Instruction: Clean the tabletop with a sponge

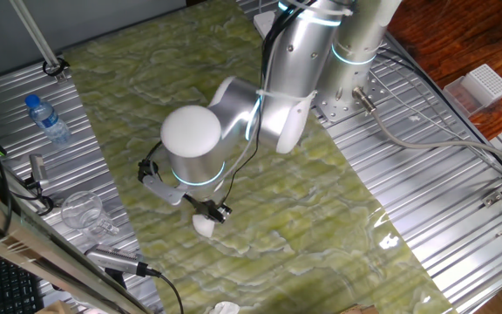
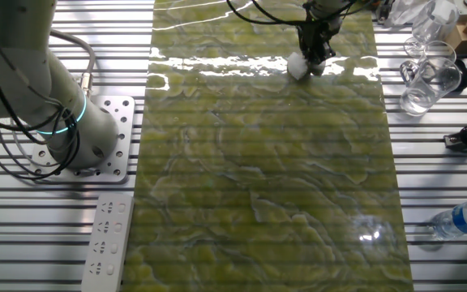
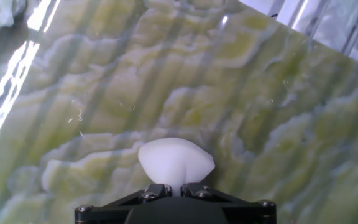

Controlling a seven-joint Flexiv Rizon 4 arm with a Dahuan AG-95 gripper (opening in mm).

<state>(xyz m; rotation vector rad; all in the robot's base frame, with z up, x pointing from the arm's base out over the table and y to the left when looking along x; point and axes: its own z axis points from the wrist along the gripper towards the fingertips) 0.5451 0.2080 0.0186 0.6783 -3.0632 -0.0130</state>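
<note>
Gripper [image 3: 174, 190] pinches the sponge [image 3: 176, 160] against the tabletop [image 3: 260, 112]; such a thin grip risks slipping mid-wipe.

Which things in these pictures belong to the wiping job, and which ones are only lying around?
Belong to the job:
- small white soft sponge, pinched in the black end effector
- glossy yellow-green marbled tabletop

Only lying about:
- clear plastic water bottle
- clear glass mug
- white ridged box
- white power strip
</note>
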